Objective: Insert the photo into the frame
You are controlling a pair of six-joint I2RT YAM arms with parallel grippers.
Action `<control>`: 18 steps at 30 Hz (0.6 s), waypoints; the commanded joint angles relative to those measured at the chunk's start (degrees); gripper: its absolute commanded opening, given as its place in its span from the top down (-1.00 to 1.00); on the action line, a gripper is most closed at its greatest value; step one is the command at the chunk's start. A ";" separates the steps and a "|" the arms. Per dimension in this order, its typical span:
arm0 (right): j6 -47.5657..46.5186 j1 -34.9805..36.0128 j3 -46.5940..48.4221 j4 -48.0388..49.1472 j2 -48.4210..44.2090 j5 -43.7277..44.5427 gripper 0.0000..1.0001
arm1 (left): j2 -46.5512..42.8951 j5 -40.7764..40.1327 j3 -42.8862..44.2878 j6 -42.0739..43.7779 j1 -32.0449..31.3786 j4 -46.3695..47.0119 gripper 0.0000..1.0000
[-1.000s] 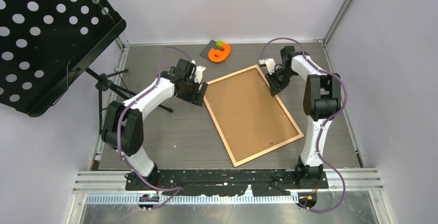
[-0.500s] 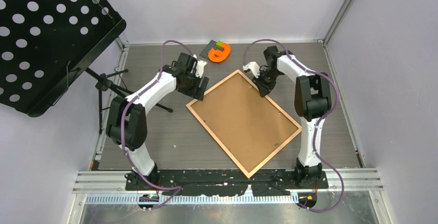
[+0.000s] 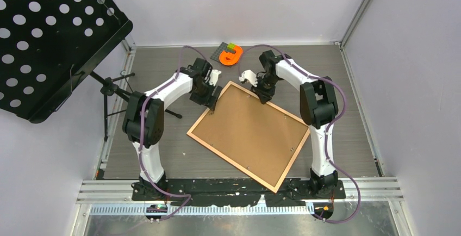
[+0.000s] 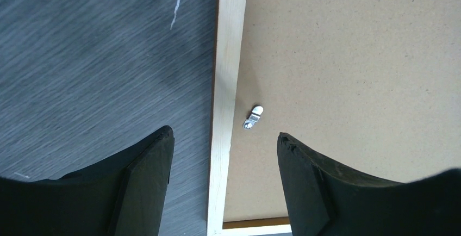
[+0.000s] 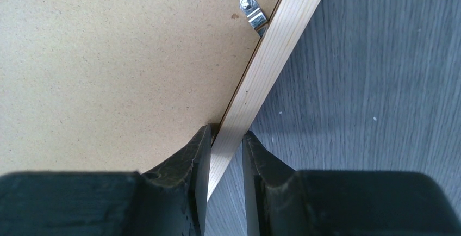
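My right gripper [image 5: 225, 143] is clamped on the far rail of the frame [image 3: 232, 163], which lies face-down and skewed on the table [image 3: 337, 84] w/ the backing board [image 3: 250, 130] in place. My left gripper [image 4: 224, 138] hangs w/ jaws apart, straddling the left rail by a metal clip [image 4: 253, 118], gripping nothing. No photo in any view. So, imo, early days — clips to turn, board out, photo in, board back.

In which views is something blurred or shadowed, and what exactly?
Top external: evenly lit and sharp, no glare on the frame. Left wrist: the metal clip is crisp; a soft shadow darkens the table beside the frame. Right wrist: the jaws of the right gripper are blurred near the lens, the wood grain sharp.
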 commanded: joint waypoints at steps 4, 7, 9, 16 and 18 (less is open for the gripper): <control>-3.92 0.54 2.49 0.25 1.58 -2.25 0.89 | 0.23 1.59 -2.51 2.11 0.24 0.35 -0.40; -3.39 0.58 2.29 0.31 1.34 -2.55 0.89 | 1.29 1.37 -2.42 1.85 0.16 0.22 -0.39; -3.12 0.55 1.99 0.37 1.08 -2.52 0.89 | 1.72 1.43 -2.53 1.57 0.11 0.40 -0.36; -2.37 0.54 -0.02 1.53 0.32 -2.27 0.89 | 2.66 0.02 -1.96 -0.45 -0.82 0.78 -0.26; -2.19 0.54 -0.36 1.74 0.12 -2.23 0.89 | 2.87 -0.54 -2.16 -0.47 -1.34 0.94 -0.24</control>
